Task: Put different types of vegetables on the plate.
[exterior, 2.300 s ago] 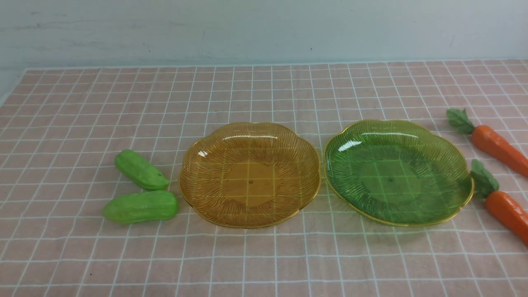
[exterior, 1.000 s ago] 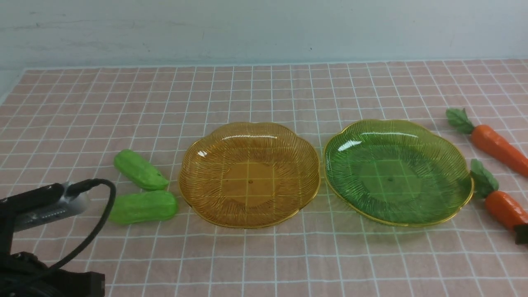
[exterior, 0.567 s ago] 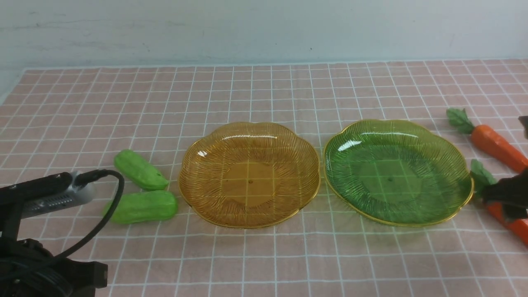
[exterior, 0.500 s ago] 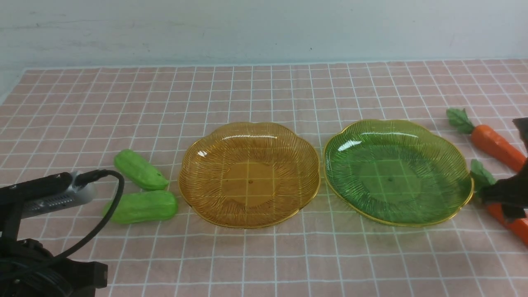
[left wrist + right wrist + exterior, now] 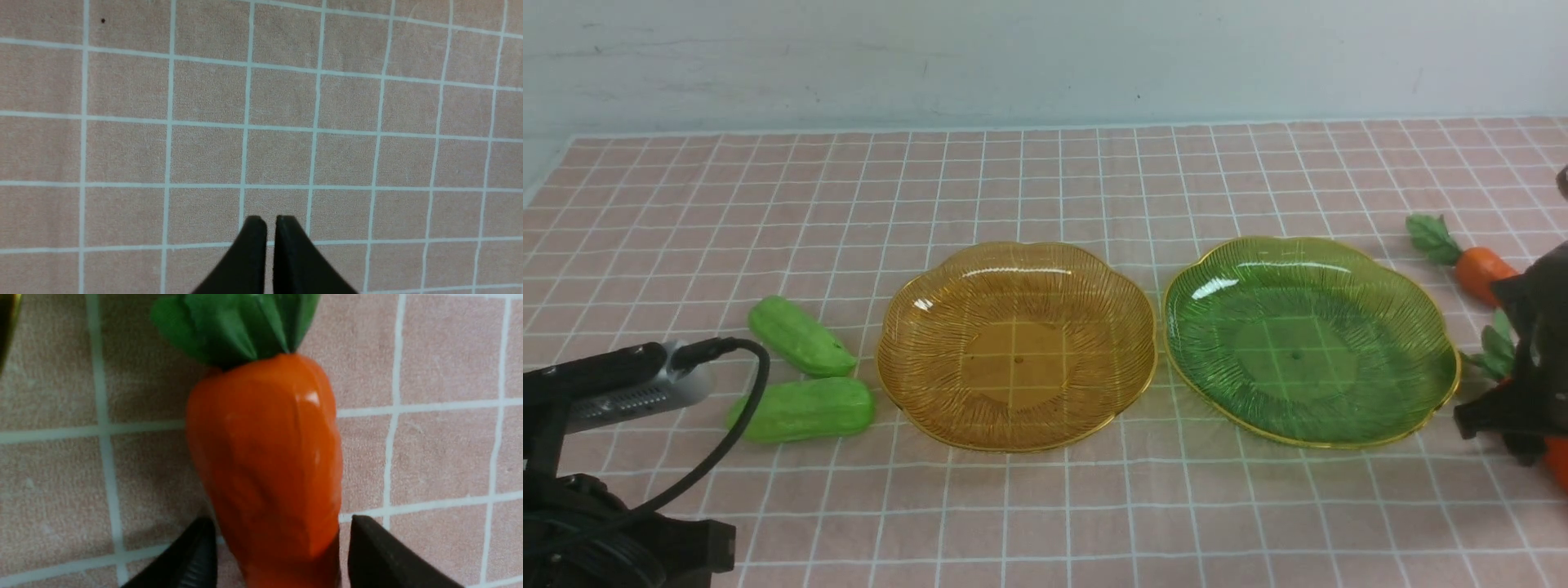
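Observation:
Two bumpy light-green cucumbers [image 5: 802,336] [image 5: 805,410] lie left of the amber plate [image 5: 1017,347]. To its right is a green plate [image 5: 1311,339]; both plates are empty. Two orange carrots with green tops lie at the far right. The far carrot [image 5: 1478,265] is partly hidden behind my right arm. My right gripper [image 5: 282,522] is open and straddles the near carrot [image 5: 265,457], which still lies on the cloth, with a narrow gap at one finger. My left gripper [image 5: 271,220] is shut and empty over bare cloth.
A pink checked cloth [image 5: 1045,188] covers the table up to a pale wall. My left arm's wrist camera and cable [image 5: 645,384] sit at the front left, close to the near cucumber. The green plate's rim [image 5: 6,318] is just beside the near carrot's leafy top.
My right arm has come in from the right edge and settled lower over the near carrot, its jaws now apart around it. The left arm has hardly moved.

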Robot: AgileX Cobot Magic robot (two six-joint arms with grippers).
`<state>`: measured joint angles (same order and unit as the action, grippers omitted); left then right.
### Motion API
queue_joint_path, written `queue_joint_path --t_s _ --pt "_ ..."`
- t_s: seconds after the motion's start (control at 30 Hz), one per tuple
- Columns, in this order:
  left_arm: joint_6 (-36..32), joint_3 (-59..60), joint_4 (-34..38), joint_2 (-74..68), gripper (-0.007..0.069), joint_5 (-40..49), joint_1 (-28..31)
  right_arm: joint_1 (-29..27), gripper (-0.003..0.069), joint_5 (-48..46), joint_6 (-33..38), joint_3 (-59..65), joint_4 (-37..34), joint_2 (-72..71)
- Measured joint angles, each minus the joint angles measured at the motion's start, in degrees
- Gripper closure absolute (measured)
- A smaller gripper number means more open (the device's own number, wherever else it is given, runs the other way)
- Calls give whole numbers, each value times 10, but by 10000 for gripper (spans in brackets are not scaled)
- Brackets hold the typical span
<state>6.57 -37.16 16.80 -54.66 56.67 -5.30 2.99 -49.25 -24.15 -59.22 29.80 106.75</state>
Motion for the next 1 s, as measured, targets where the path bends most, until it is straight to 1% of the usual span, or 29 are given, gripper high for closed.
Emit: queue_joint_path --t_s 0.07,0.17,0.23,0.3,0.37,0.47,0.53,0.6,0.73,0.77,0.8,0.87,0.9,0.93,0.97,1.0 --pt "0 0 0 0 607 3 0 0 385 -24 0 -11 0 3" --pt "0 0 0 0 607 13 0 0 394 -91 5 -61 -10 -9" --pt "0 0 0 0 607 14 0 0 394 -125 23 -112 -59 -26" --pt "0 0 0 0 607 19 0 0 394 -135 50 -159 -123 -40" --pt "0 0 0 0 607 29 0 2 394 -124 88 -193 -222 -47" --pt "0 0 0 0 607 29 0 19 394 -72 150 -204 -325 -43" --pt "0 0 0 0 607 29 0 36 394 -52 180 -205 -371 -33" --pt "0 0 0 0 607 29 0 52 394 -36 199 -205 -395 -21" --pt "0 0 0 0 607 29 0 80 391 -5 219 -205 -419 15" --pt "0 0 0 0 607 29 0 82 375 1 222 -205 -419 22" --pt "0 0 0 0 606 29 0 82 336 8 225 -205 -417 29" --pt "0 0 0 0 603 29 0 82 236 12 232 -207 -395 33" --pt "0 0 0 0 599 29 0 81 193 12 232 -210 -380 33" --pt "0 0 0 0 594 29 0 77 130 12 232 -218 -356 34" --pt "0 0 0 0 593 29 0 72 92 12 229 -225 -328 34" --pt "0 0 0 0 593 29 0 65 68 12 224 -232 -306 34"
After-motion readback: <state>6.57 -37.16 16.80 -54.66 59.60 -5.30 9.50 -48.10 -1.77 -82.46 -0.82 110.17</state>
